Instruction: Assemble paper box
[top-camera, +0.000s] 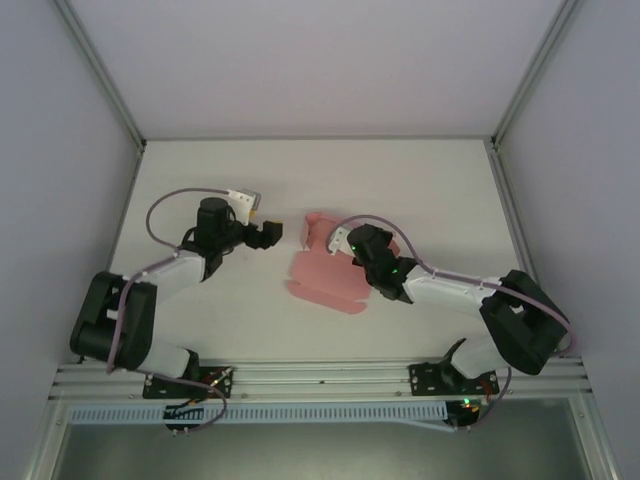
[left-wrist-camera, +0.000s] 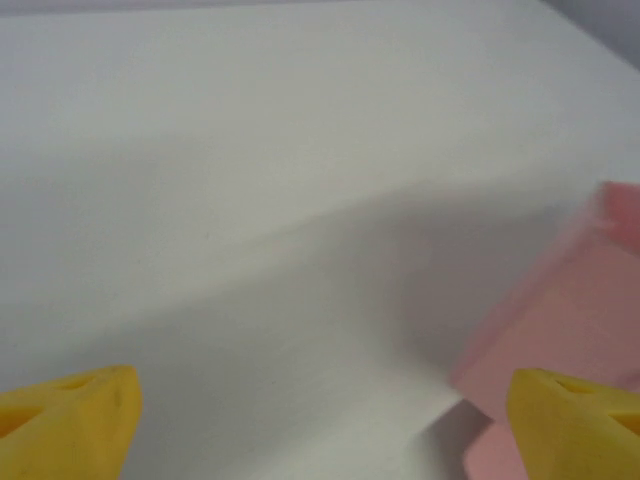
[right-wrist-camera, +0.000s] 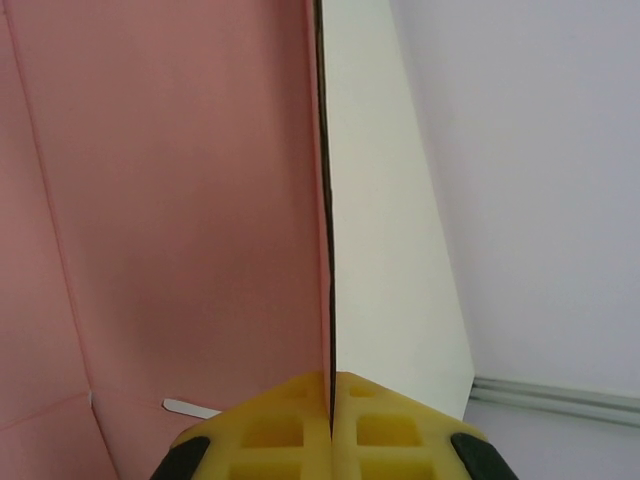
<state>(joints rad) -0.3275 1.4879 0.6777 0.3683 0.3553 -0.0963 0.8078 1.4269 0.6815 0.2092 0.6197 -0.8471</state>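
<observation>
The paper box (top-camera: 330, 275) lies near the middle of the table (top-camera: 200, 180), part folded. The right gripper (right-wrist-camera: 331, 385) is pinched together, seemingly on a raised panel's edge. The left gripper (left-wrist-camera: 322, 415) stands apart just beside the box. The card looks thin, light and easily creased, so take it close to the folds.

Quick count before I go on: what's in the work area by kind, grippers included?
paper box: 1, pink, a panel pinched in the right gripper
grippers: 2, with the left gripper open beside the box
Total: 3
</observation>
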